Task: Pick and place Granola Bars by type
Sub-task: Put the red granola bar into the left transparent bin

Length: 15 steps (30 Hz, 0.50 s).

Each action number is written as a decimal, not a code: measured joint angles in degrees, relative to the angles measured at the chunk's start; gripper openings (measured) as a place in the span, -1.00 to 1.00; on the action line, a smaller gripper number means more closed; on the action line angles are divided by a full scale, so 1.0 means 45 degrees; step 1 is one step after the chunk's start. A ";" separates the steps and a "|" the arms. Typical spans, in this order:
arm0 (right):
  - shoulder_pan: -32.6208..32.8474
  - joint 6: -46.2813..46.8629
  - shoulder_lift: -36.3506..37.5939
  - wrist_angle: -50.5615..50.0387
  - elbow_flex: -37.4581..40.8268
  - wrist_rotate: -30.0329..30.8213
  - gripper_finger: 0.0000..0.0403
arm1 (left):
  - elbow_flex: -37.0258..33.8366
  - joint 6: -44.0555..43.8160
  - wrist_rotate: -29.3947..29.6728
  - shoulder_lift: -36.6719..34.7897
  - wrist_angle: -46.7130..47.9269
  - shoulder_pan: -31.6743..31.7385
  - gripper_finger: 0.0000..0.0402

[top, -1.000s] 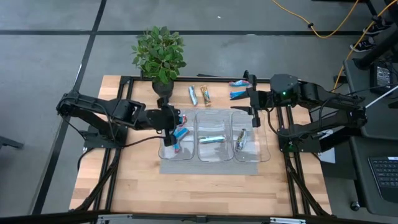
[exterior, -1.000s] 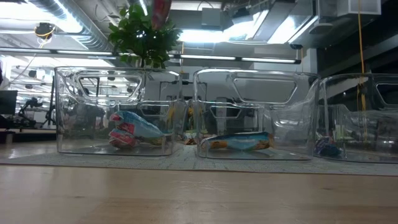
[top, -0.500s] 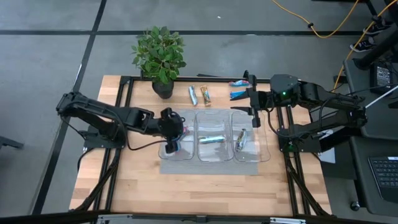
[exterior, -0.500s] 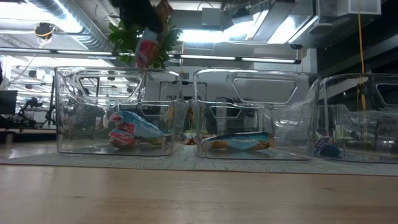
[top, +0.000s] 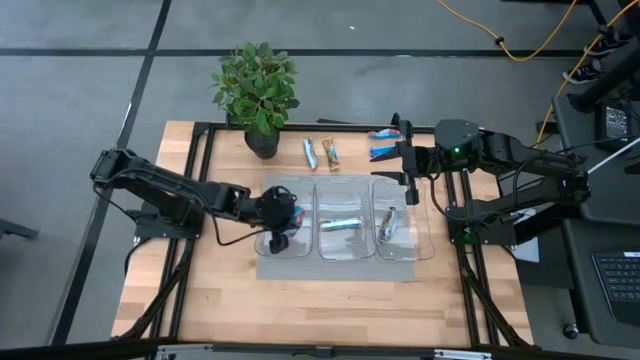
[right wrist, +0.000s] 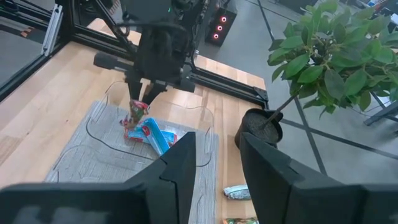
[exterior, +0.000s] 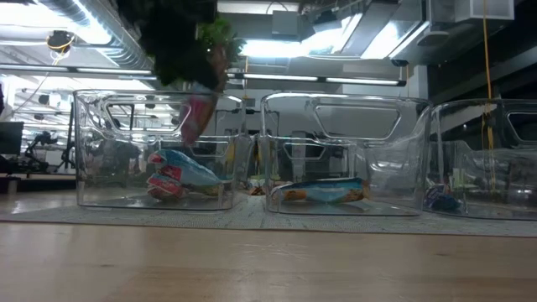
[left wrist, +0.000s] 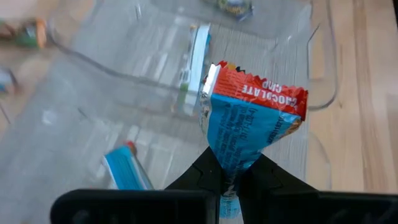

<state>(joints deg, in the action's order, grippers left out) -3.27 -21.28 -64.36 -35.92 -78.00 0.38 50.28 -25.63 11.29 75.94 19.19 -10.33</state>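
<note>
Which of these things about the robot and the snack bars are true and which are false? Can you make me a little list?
1. The left pincer is shut on a blue and red bar. True.
2. That bar hangs over the middle clear bin. False: it hangs over the left clear bin, which already has bars in it.
3. The right pincer carries a bar. False: nothing is between its fingers, and it waits near the table's back edge.
4. A potted plant stands at the back of the table. True.
5. All the bars are already in bins. False: a few bars lie on the wood behind the bins.
</note>
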 joint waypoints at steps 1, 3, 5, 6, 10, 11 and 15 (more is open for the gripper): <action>0.0000 0.0000 0.0000 -0.0003 0.0000 0.0000 -0.36 | -0.0152 -0.0133 -0.0065 0.0000 -0.0067 0.0000 -0.90; 0.0000 -0.0015 0.0000 0.0000 0.0000 0.0000 -0.36 | -0.0478 -0.0370 -0.0192 0.0000 -0.0410 0.0000 -0.90; 0.0000 -0.0024 0.0000 -0.0004 0.0000 0.0000 -0.36 | -0.0745 -0.0621 -0.0218 0.0000 -0.0612 0.0000 -0.90; 0.0000 -0.0024 0.0000 -0.0005 0.0000 0.0000 -0.36 | -0.0862 -0.0732 -0.0218 0.0000 -0.0682 0.0000 -0.90; 0.0001 -0.0044 0.0000 -0.0002 0.0000 0.0005 -0.36 | -0.1165 -0.1005 -0.0214 0.0000 -0.0829 0.0000 -0.90; 0.0000 -0.0047 0.0000 -0.0002 0.0000 0.0000 -0.36 | -0.1309 -0.1065 -0.0214 0.0000 -0.0971 0.0000 -0.90; 0.0000 -0.0092 -0.0005 0.0000 0.0000 0.0002 -0.36 | -0.1839 -0.1452 -0.0413 0.0024 -0.1554 0.0221 -0.90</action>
<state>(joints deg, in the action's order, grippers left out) -3.27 -21.69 -64.38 -35.92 -78.00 0.39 42.00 -32.16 9.43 76.05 12.20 -9.33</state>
